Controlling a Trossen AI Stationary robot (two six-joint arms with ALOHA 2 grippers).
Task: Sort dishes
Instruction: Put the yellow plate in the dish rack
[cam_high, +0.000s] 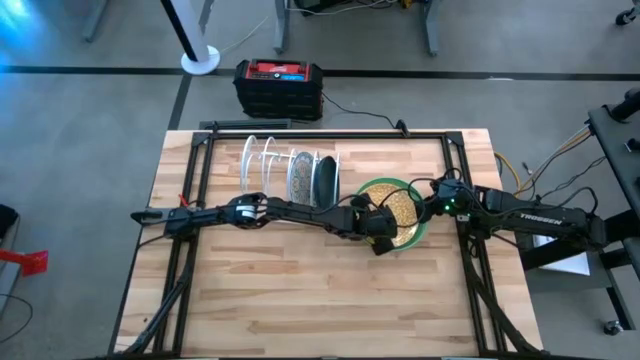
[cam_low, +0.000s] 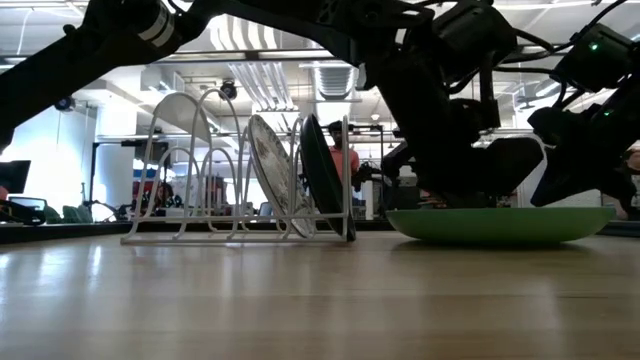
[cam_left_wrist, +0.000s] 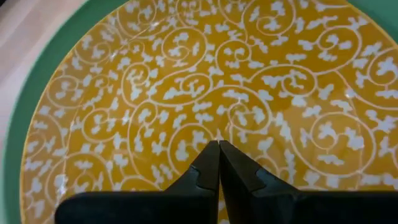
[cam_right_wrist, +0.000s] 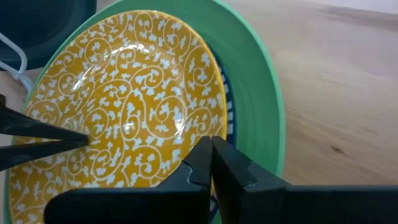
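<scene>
A: Plates, where do they sit?

B: High view, right of centre: green plate (cam_high: 425, 232) flat on the wooden table (cam_high: 300, 300), yellow patterned plate (cam_high: 398, 205) lying in it. Right wrist view shows a sliver of a blue-patterned plate (cam_right_wrist: 229, 112) between the two, at the yellow plate's edge.

A: Rack?

B: White wire rack (cam_high: 270, 165) at upper centre. Two plates stand on edge in its right-hand slots: a pale speckled one (cam_high: 299, 176) and a dark teal one (cam_high: 325, 180) beside it.

A: Left gripper?

B: Left gripper (cam_left_wrist: 218, 152) reaches in from the left; fingers pressed together, tips over the yellow plate's face, nothing between them.

A: Right gripper?

B: Right gripper (cam_right_wrist: 211, 146) comes from the right edge; fingers pressed together at the yellow plate's rim. Whether they pinch the rim, I cannot tell.
</scene>
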